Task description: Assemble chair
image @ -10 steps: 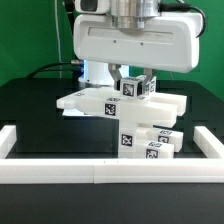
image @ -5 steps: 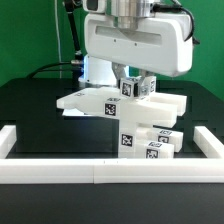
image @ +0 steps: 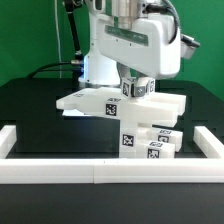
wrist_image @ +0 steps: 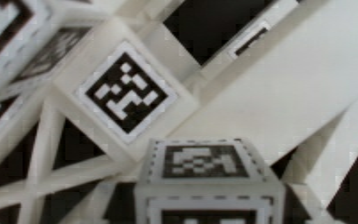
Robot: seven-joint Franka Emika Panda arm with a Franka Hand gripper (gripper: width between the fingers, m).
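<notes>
Change: the gripper [image: 135, 84] and its white housing have turned in place since the earlier frames; the chair parts lie as before.
Near rail: a long white border rail [image: 100, 172] runs across the near edge of the black table [image: 30, 115].
Chair, place: the chair [image: 125, 118] stands in the middle of the table, just behind the near rail and a little toward the exterior view's right.
Chair, make-up: stacked leg blocks [image: 150, 142] with tags below, a flat slab [image: 100, 100] on them, a small tagged cube [image: 131, 88] on top.
Chair, direction: the slab lies flat and its long axis runs from the exterior view's left to right; the blocks lie level under it.
Handling: by my judgement the parts are stiff, light plastic with smooth and rather slippery faces; best to take hold across two flat parallel sides of a block, not at a corner.
Tool state: the fingers stand on both sides of the small cube; whether they pinch it or are loose, I cannot tell.
Wrist view: tagged white faces [wrist_image: 131, 90] fill the picture at close range.
</notes>
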